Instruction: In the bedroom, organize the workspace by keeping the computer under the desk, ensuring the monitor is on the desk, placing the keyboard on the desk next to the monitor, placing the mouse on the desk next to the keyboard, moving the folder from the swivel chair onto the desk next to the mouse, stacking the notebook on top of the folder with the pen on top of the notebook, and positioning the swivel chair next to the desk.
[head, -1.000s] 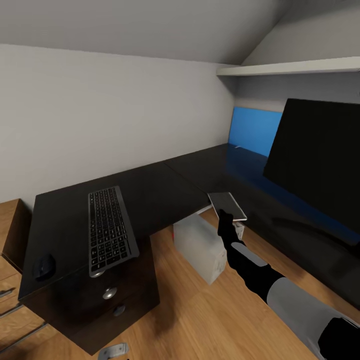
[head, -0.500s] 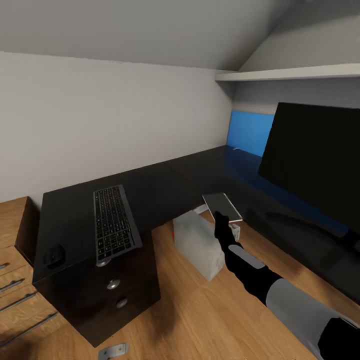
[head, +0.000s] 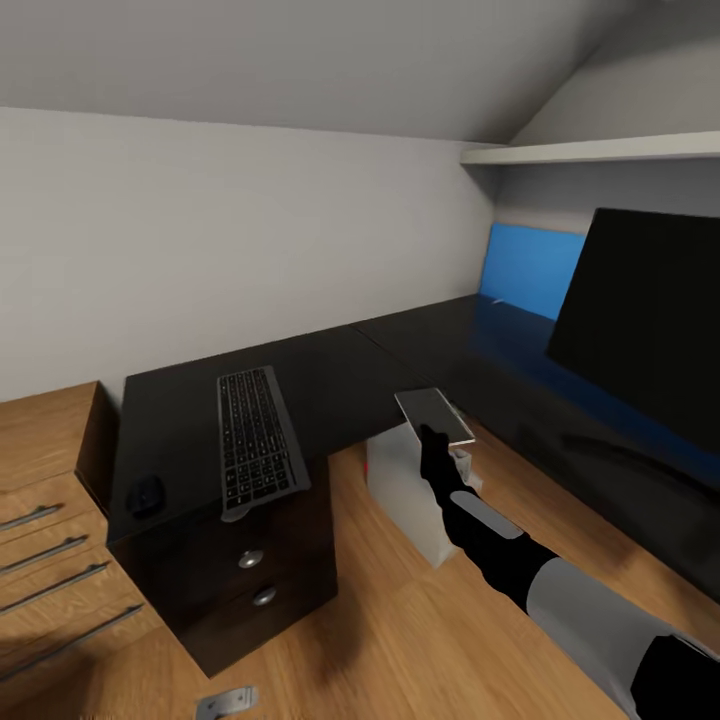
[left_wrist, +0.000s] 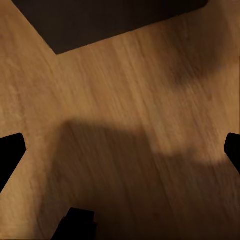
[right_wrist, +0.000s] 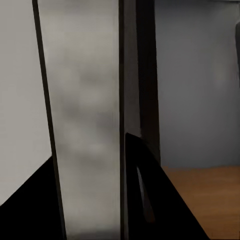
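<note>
notebook (head: 434, 414), thin and grey, sits pinched at its near edge by the right hand (head: 433, 443), held level at centre frame just off the inner front edge of the black table (head: 330, 375). its long axis runs toward the upper left of the frame. keyboard (head: 258, 440) and mouse (head: 146, 494) lie on the table's left wing, well apart to the left. no blue folder shows. left hand (left_wrist: 120, 150) hangs spread wide over wooden floor (left_wrist: 130, 100), holding nothing.

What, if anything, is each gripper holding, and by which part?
The right gripper holds the grey notebook, pinched at its near short edge. The left gripper is open over bare wooden floor, holding nothing.
</note>
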